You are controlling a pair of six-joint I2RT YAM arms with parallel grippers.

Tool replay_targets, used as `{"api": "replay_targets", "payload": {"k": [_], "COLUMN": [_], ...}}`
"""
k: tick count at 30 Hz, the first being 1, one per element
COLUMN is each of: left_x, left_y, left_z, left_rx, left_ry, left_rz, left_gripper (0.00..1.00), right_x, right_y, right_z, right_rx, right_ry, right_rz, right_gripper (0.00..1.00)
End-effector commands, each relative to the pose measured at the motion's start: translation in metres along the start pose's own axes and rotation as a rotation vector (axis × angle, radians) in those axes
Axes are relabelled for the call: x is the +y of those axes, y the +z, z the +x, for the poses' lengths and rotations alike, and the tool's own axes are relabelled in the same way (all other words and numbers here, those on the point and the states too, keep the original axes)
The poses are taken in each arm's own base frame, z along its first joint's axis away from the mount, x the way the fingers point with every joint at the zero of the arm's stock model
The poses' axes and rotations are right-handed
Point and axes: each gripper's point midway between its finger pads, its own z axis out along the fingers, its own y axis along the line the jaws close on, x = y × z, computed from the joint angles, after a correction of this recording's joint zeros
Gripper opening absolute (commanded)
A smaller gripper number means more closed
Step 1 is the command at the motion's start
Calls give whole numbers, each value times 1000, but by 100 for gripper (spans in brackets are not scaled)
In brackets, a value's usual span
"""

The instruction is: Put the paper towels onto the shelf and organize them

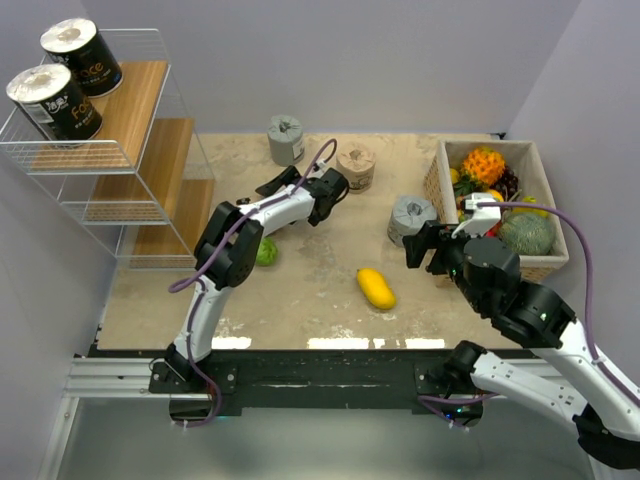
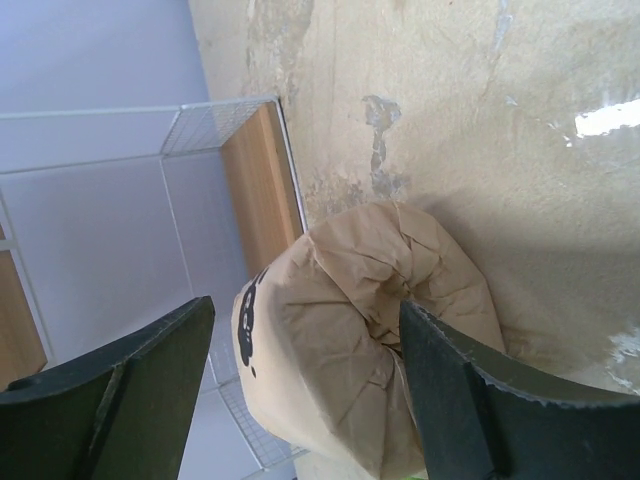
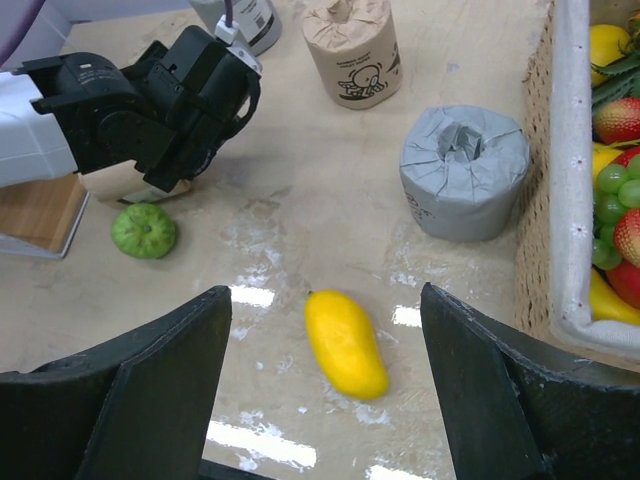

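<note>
- The left arm's fingers (image 2: 140, 390) are standing open astride a tan roll (image 2: 350, 330), which is resting on the desk (image 1: 300, 280) near the shelf's lowest board. One finger is touching the wrap; the other is standing clear.
- Step in hand, as judged: gripping this roll to carry it to the shelf (image 1: 150, 100), where two black rolls (image 1: 80, 55) are already sitting on the top board.
- The roll is sitting off-centre between the fingers — centring is looking advisable before closing.
- The wrap is looking soft and crumpled, so a light squeeze is likely sufficing.
- The wire rim is calling for a clear lift before crossing.
- The right arm's fingers (image 3: 150, 390) are hanging open and empty above a yellow fruit (image 3: 345, 342), well apart from the left arm.
</note>
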Motion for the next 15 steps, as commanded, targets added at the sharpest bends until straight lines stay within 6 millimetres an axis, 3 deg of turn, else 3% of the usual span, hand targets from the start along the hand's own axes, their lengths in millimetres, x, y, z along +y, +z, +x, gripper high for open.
{"api": "replay_targets", "payload": {"k": [1,12,15], "left_x": [17,0,-1], "left_y": [3,16,17], "left_z": [-10,35,37], "left_rx": [-8,95,98], "left_ry": [-57,-30,-39], "left_rz": [-54,-42,-36], "left_gripper": [80,71,61], "right_x": [-2,-1,0], "right_y": [4,4,4], "right_z": [-3,-6,-6], "right_rx": [-16,-23,-23], "right_ry": [-18,-19,-15], "right_rz": [22,21,19], "right_gripper": [80,80,80]}}
